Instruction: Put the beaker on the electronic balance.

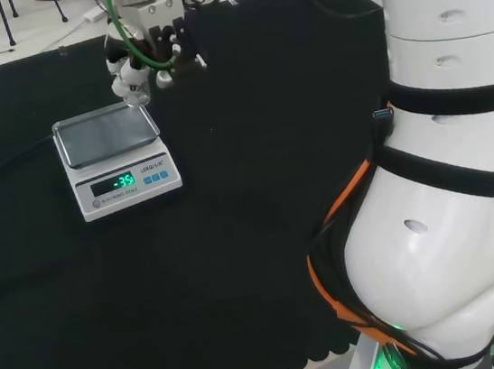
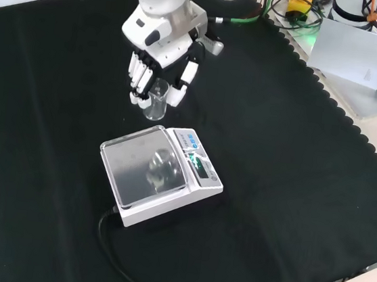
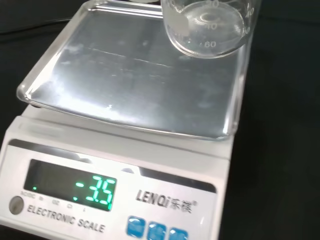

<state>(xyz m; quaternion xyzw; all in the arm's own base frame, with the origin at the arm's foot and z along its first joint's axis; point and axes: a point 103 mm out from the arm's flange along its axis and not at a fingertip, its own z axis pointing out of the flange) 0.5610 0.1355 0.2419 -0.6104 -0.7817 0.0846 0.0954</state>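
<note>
The electronic balance [image 1: 106, 136] is a white scale with a bare steel pan and a lit green display, standing left of centre in the head view. A small clear glass beaker [image 2: 155, 100] hangs in the hand [image 2: 158, 61], whose fingers curl round its upper part. In the front view the beaker sits just beyond the far edge of the balance [image 2: 137, 170]. The head view has the hand [image 1: 136, 64] and the beaker [image 1: 134, 93] over the pan's far right corner. Through the wrist view the beaker's base [image 3: 210, 27] hovers above one corner of the pan [image 3: 125, 75].
A black cable [image 2: 114, 245] runs from the balance toward the cloth's front edge in the front view. The arm's white links [image 1: 450, 167] take up the right of the head view. A grey flat box [image 2: 360, 55] and wires lie off the cloth at the front view's upper right.
</note>
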